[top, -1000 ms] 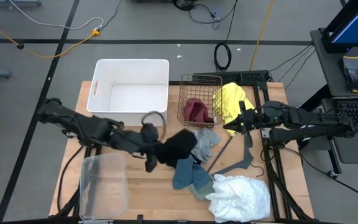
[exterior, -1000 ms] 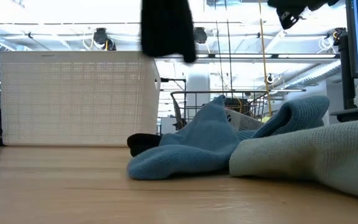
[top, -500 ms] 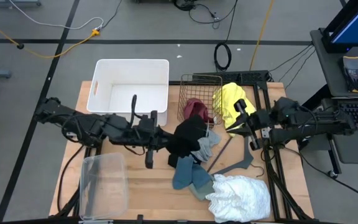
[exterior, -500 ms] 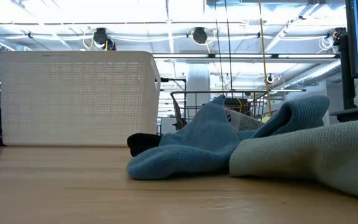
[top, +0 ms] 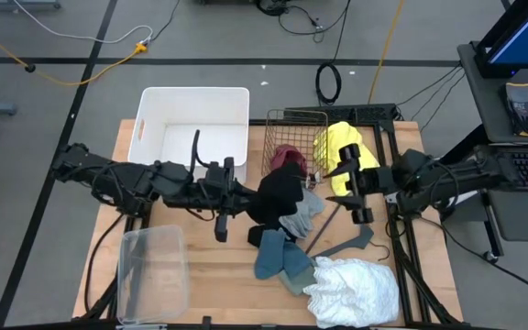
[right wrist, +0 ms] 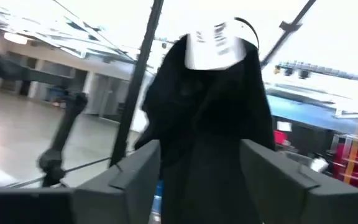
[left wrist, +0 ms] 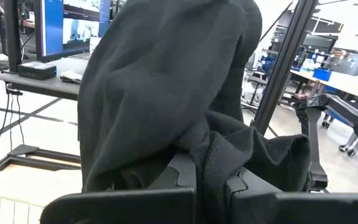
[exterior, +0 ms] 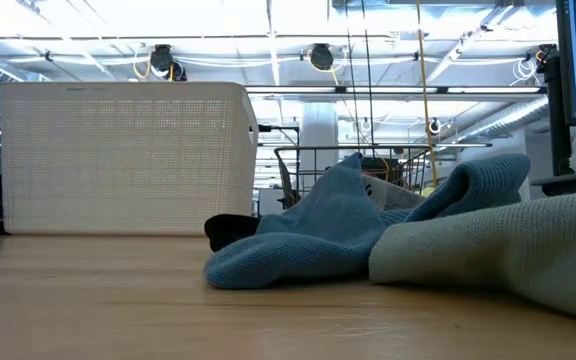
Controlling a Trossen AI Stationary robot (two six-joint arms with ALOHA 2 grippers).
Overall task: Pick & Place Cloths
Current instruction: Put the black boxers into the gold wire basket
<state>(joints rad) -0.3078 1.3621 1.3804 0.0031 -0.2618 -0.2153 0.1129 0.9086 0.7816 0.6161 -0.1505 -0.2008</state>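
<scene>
**Black cloth aloft, handoff risk**

Our left end effector is clamped on the black cloth, lifted above the desk beside the wire basket. Our right end effector faces it, fingers spread wide, empty. We judge the hanging folds could snag the basket rim or slip free.

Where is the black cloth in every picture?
High view: black cloth hangs mid-table from the left gripper, beside the wire basket.
Low view: not in it; only the basket's wires show.
Left wrist view: fills the picture, pinched in the fingers.
Right wrist view: hanging ahead, between the open right fingers.
Shared landmark: wire basket.
</scene>
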